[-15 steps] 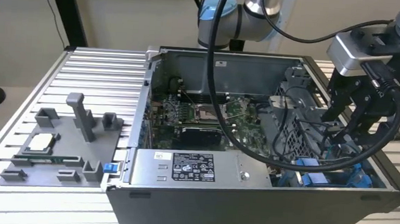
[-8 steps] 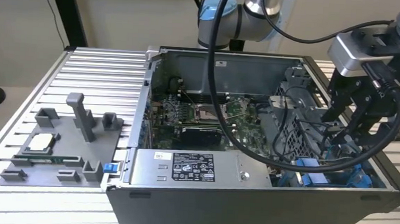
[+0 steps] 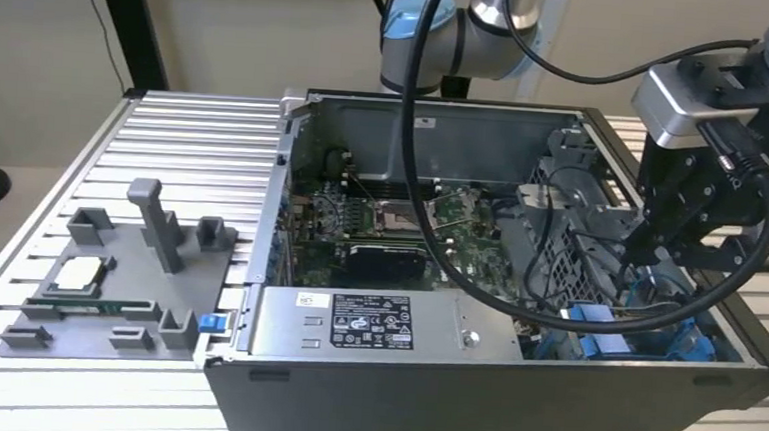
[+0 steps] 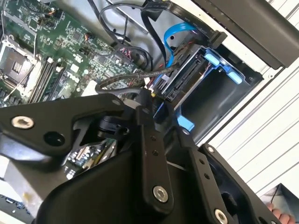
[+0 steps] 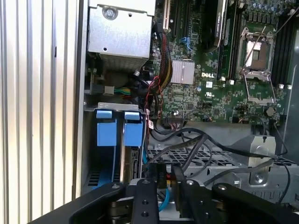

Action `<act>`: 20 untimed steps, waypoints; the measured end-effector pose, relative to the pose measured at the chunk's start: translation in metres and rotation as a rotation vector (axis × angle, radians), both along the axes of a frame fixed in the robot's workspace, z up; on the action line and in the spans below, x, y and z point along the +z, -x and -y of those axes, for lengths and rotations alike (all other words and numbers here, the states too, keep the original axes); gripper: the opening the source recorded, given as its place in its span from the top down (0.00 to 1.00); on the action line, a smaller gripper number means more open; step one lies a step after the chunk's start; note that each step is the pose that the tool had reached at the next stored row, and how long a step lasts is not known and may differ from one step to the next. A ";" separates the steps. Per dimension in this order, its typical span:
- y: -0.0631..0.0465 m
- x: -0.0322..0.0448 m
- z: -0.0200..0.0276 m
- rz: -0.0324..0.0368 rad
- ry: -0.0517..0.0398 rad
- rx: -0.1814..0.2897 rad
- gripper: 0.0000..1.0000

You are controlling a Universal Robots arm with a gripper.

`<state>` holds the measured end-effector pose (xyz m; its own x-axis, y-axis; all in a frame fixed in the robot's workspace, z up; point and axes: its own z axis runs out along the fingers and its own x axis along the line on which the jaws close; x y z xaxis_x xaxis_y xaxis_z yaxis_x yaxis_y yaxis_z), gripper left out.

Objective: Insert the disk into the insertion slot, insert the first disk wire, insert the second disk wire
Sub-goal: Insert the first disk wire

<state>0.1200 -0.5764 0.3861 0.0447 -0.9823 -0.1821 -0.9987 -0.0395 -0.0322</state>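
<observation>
Blue-framed disk (image 4: 187, 77), dark conn. edge

Robotics lab bench.
A robot arm (image 3: 482, 51) reaches into an opened computer case (image 3: 480, 407) on a slatted aluminium counter (image 3: 188, 153), beside a grey parts fixture (image 3: 84, 332).

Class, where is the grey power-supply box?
The power-supply box sits inside the computer case at its near wall, to the exterior view's left of the blue clips.
</observation>
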 end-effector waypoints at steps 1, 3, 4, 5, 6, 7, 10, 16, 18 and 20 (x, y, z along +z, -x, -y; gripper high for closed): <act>0.000 0.0000 0.0000 0.0000 0.0000 0.000 0.00; 0.000 0.0000 0.0001 0.0000 0.0000 0.000 0.00; 0.000 0.0000 0.0001 0.0000 0.0000 0.000 0.00; 0.000 0.0000 0.0001 0.0000 0.0000 0.000 0.00; 0.000 0.0000 0.0001 0.0000 -0.0001 0.000 0.00; 0.000 0.0000 0.0001 0.0000 0.0000 0.000 0.00; 0.000 0.0000 0.0002 0.0000 0.0000 0.000 1.00; 0.000 0.0000 0.0003 0.0000 -0.0001 0.000 1.00; 0.000 -0.0001 0.0003 0.0000 -0.0001 0.000 1.00; -0.002 -0.0003 0.0007 0.0000 0.0000 0.000 1.00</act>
<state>0.1225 -0.5771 0.3858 0.0449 -0.9822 -0.1822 -0.9987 -0.0396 -0.0322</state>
